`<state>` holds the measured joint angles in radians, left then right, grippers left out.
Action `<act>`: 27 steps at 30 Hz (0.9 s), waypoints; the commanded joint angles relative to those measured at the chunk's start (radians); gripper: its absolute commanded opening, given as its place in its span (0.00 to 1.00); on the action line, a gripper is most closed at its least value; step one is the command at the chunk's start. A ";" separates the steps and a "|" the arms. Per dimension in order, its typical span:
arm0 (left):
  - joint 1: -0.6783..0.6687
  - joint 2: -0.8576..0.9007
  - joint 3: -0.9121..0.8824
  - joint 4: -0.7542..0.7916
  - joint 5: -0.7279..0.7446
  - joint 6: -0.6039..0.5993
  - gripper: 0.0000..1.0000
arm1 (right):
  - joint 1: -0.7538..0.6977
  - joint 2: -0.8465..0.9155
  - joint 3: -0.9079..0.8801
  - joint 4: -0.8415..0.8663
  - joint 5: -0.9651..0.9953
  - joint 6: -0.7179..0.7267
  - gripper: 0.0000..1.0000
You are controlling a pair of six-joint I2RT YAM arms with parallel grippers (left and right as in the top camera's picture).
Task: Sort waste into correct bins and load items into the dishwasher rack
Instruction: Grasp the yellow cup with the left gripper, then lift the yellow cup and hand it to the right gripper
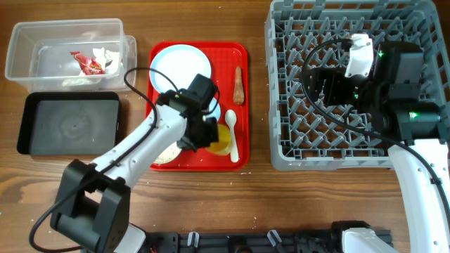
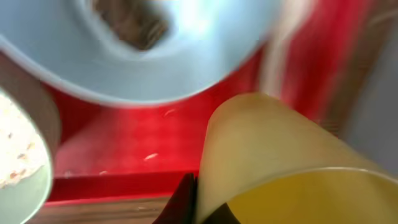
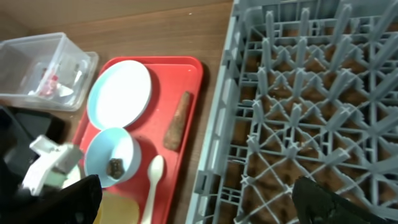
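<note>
On the front right corner of the red tray (image 1: 158, 53), just beside the white plastic spoon (image 1: 232, 132), your left gripper (image 1: 214, 133) pinches the wall of the small yellow cup (image 2: 280, 155). The cup is smooth, pale and translucent, and looks tilted and blurred in the wrist view. Right of the tray, over the grey dishwasher rack (image 1: 281, 156), your right gripper (image 3: 196, 199) hangs with fingers spread wide, holding nothing.

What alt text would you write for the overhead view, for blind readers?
The left gripper is at a yellow cup on a red tray that also holds a blue plate, a white spoon and a brown food piece. The right gripper hovers over a grey rack; a clear tub and black tray sit at left.
</note>
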<state>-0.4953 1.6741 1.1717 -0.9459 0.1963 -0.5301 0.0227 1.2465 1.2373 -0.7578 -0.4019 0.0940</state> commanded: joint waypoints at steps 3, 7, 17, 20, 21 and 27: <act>0.191 -0.021 0.306 0.065 0.423 0.001 0.04 | 0.000 0.024 0.017 0.042 -0.342 0.011 1.00; 0.326 -0.019 0.322 0.173 0.796 -0.029 0.04 | 0.005 0.115 0.017 0.212 -0.768 -0.059 1.00; 0.294 -0.019 0.322 0.180 1.049 -0.025 0.04 | 0.164 0.287 0.017 0.583 -0.901 -0.014 0.93; 0.294 -0.018 0.322 0.180 1.049 -0.029 0.04 | 0.164 0.287 0.017 0.587 -0.901 -0.015 0.85; 0.294 -0.018 0.322 0.180 1.049 -0.029 0.04 | 0.167 0.287 0.017 0.587 -0.902 -0.015 0.80; 0.294 -0.018 0.322 0.190 1.049 -0.036 0.04 | 0.217 0.288 0.017 0.613 -0.901 -0.015 0.66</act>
<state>-0.1955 1.6711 1.4876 -0.7616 1.2327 -0.5598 0.2119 1.5265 1.2396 -0.1593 -1.2682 0.0837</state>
